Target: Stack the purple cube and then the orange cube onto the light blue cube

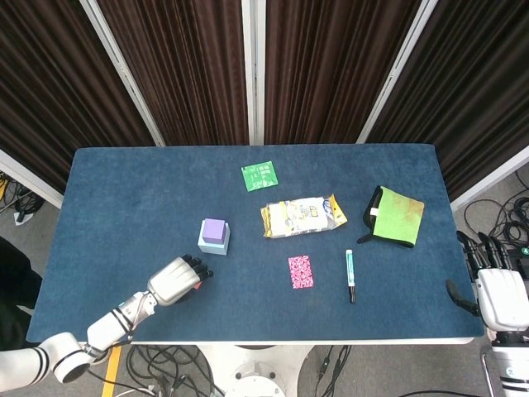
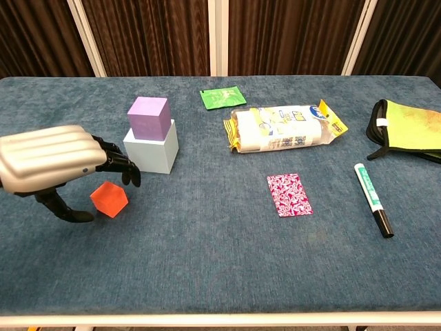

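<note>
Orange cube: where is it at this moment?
In the chest view the orange cube lies on the table's left side, under the left hand, just in front of the light blue cube carrying the purple cube.

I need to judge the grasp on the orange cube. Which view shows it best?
The chest view: the orange cube sits exposed under the left hand. In the head view, that hand hides it.

table [image 2: 207,276]: dark blue cloth
top cube [image 2: 148,117]: purple
bottom cube [image 2: 151,148]: light blue
loose cube [image 2: 110,199]: orange
left hand [image 2: 52,164]: silver back, black fingers
sachet [image 2: 222,97]: green
card [image 2: 289,194]: magenta, white speckled pattern
marker [image 2: 372,199]: white-green, black cap
pouch [image 2: 406,127]: lime green, black edging
snack bag [image 2: 286,128]: clear, yellow ends
curtains [image 1: 331,66]: dark brown
</note>
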Robot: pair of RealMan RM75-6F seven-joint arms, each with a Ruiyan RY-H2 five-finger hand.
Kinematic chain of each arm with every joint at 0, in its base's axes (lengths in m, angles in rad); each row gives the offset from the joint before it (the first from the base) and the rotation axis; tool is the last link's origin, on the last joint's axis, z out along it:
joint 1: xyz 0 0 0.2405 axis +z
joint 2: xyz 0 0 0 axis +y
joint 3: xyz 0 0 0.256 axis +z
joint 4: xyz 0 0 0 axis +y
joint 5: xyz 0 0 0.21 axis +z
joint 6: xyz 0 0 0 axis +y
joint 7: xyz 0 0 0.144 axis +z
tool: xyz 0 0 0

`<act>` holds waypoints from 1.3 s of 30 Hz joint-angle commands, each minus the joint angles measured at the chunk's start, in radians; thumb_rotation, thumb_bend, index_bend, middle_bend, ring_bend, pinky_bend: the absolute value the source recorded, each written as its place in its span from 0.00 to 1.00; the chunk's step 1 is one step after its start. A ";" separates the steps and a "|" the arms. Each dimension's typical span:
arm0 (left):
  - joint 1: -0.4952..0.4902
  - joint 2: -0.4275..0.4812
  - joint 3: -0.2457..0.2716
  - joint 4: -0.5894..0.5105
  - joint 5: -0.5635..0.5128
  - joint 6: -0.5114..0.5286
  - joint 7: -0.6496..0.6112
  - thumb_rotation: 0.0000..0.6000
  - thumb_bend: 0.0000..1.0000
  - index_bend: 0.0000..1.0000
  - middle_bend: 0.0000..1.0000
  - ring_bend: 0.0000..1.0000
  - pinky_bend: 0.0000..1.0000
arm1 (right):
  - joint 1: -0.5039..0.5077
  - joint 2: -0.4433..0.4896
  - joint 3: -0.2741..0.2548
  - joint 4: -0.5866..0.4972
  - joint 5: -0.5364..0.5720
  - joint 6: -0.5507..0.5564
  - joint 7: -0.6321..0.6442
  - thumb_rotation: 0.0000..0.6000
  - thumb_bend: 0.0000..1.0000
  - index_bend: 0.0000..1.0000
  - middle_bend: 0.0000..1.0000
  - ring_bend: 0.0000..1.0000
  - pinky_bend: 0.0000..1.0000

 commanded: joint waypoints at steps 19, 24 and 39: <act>-0.003 -0.091 0.008 0.161 0.053 0.045 -0.044 1.00 0.27 0.41 0.54 0.39 0.45 | 0.002 -0.001 0.000 0.001 0.007 -0.005 -0.001 1.00 0.27 0.02 0.16 0.00 0.00; -0.001 -0.112 0.011 0.194 0.059 0.053 -0.046 1.00 0.31 0.42 0.59 0.40 0.46 | 0.006 -0.006 -0.002 0.001 0.010 -0.015 -0.010 1.00 0.27 0.02 0.16 0.00 0.00; 0.018 -0.030 0.001 0.144 0.065 0.137 -0.050 1.00 0.33 0.44 0.62 0.42 0.49 | 0.004 0.001 0.000 0.000 0.010 -0.009 0.004 1.00 0.27 0.02 0.16 0.00 0.00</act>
